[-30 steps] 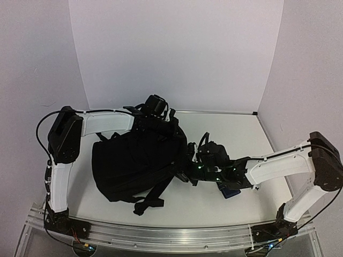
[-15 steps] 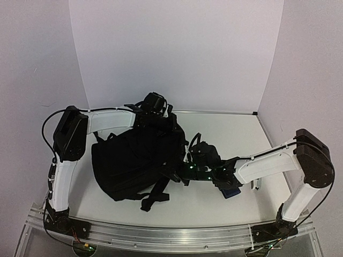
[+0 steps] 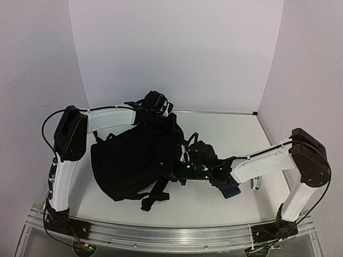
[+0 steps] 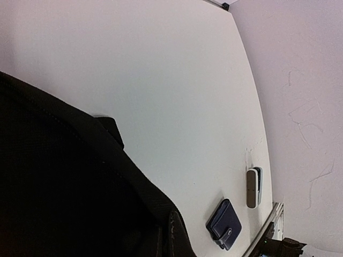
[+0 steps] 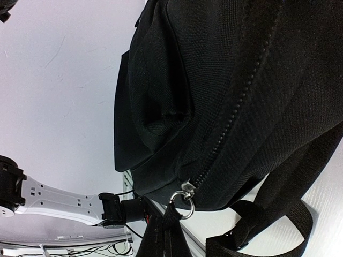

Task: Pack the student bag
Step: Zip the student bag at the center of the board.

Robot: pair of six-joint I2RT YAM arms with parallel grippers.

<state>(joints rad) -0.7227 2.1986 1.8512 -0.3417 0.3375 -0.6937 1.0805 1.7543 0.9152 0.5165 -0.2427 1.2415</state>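
Bag lying on the table, a tool at each of two edges
From above, the bag [image 3: 134,163] is lying left of centre on the table [image 3: 230,134], the left tool [image 3: 162,116] reaching its far end and the right tool [image 3: 181,170] its right edge; both are standing shut or nearly so. The left wrist is showing black fabric, with a wallet [image 4: 224,231] well apart. The right wrist is showing the zipper [image 5: 236,123] and its ring [image 5: 185,199]
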